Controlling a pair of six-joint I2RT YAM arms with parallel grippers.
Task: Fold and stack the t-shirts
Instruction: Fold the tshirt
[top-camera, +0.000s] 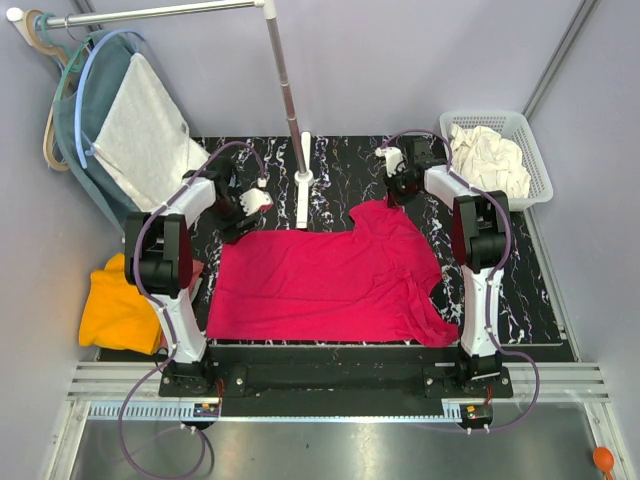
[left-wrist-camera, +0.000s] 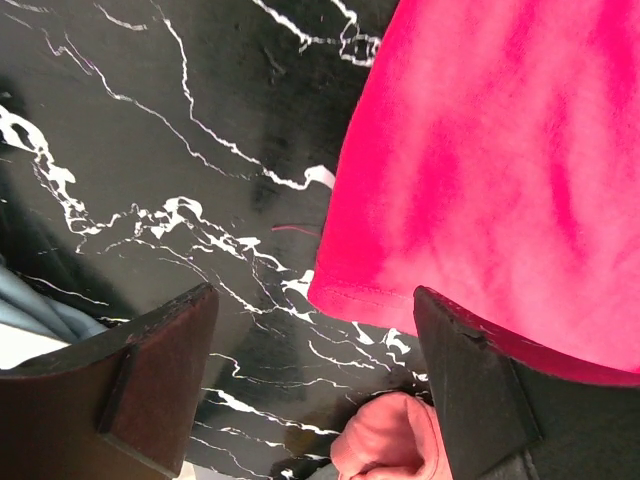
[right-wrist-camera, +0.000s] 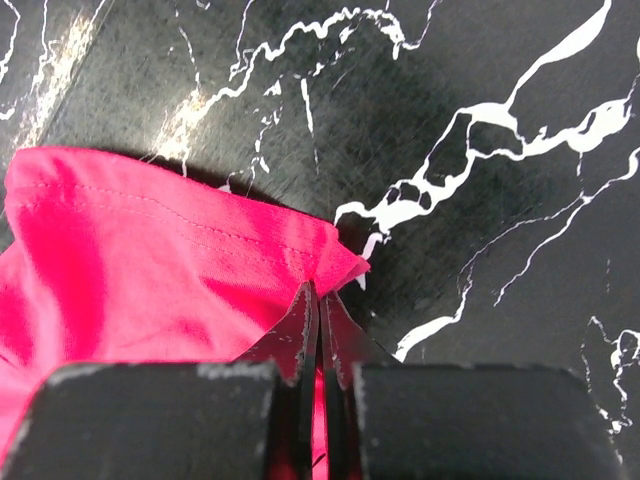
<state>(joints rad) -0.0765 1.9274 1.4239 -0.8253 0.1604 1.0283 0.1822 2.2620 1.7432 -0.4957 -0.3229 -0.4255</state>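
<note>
The black marble table (top-camera: 540, 290) carries the crimson shirt (top-camera: 330, 285), spread flat in the middle. The right gripper (right-wrist-camera: 318, 297) pinches its far right edge, probably to pull it straight. The left gripper (left-wrist-camera: 315, 305) stands wide over the far left corner. Whether that one touches the cloth, I cannot tell.

A robotics lab cell: plain grey walls (top-camera: 420, 60), aluminium base rails (top-camera: 110, 382).

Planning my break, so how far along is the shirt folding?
Done: orange shirt folded and stacked. In hand: crimson shirt spread out, right tool pinching its edge, left tool open at another corner. Remaining: cream shirt in basket, unfolded.
</note>
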